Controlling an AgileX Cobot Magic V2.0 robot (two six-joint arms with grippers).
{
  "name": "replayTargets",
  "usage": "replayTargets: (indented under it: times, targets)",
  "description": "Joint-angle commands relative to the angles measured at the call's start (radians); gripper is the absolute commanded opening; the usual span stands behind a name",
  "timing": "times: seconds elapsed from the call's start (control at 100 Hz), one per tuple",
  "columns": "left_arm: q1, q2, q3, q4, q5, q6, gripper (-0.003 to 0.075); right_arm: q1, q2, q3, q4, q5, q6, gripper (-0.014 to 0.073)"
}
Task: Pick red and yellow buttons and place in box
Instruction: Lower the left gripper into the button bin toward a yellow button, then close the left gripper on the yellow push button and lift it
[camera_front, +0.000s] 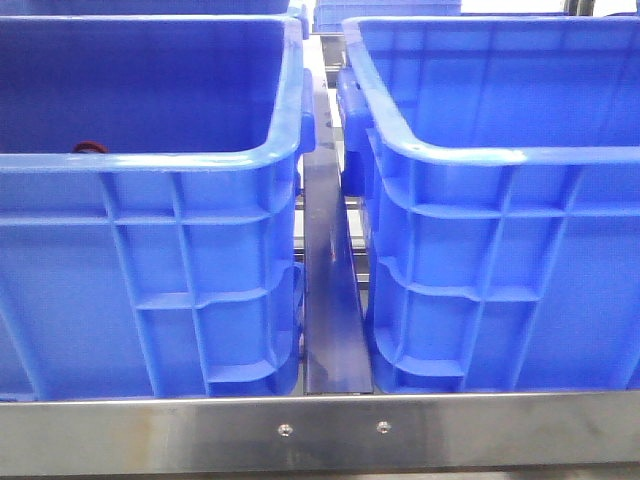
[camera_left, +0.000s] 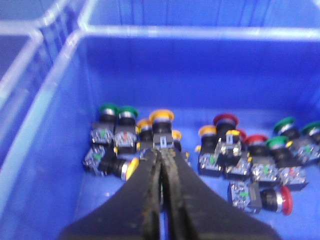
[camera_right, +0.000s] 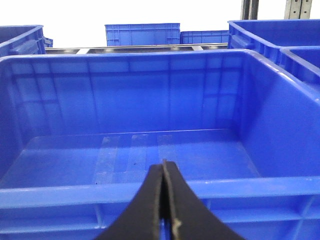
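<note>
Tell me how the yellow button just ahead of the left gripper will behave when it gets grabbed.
The yellow button looks rigid: a domed cap on a blocky body. The rounded cap may slip from narrow fingertips, so the squarer body seems the safer hold. Neighbouring buttons crowd it and will probably get nudged.

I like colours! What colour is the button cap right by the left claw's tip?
Yellow, clearest in the left wrist view.
</note>
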Motion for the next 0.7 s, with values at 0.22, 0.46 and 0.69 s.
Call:
replayTargets:
  times: [0.22, 0.46, 0.69]
  targets:
    - [0.002, 0.317, -0.24, -0.024, 0.018, -0.012, 0.0516, 0.002, -0.022, 0.005, -0.007, -0.081, 0.003, -0.0102]
    - [0.002, 0.562, -0.436, -0.028, 0.23, -0.012, 0.0586, 0.002, -0.022, 0.005, -0.007, -0.081, 0.003, -0.0102]
    - [0.002, 0.782, -0.623, -0.031, 0.449, -0.012, 0.0586, 0.002, -0.022, 0.005, -0.007, -0.081, 0.003, -0.0102]
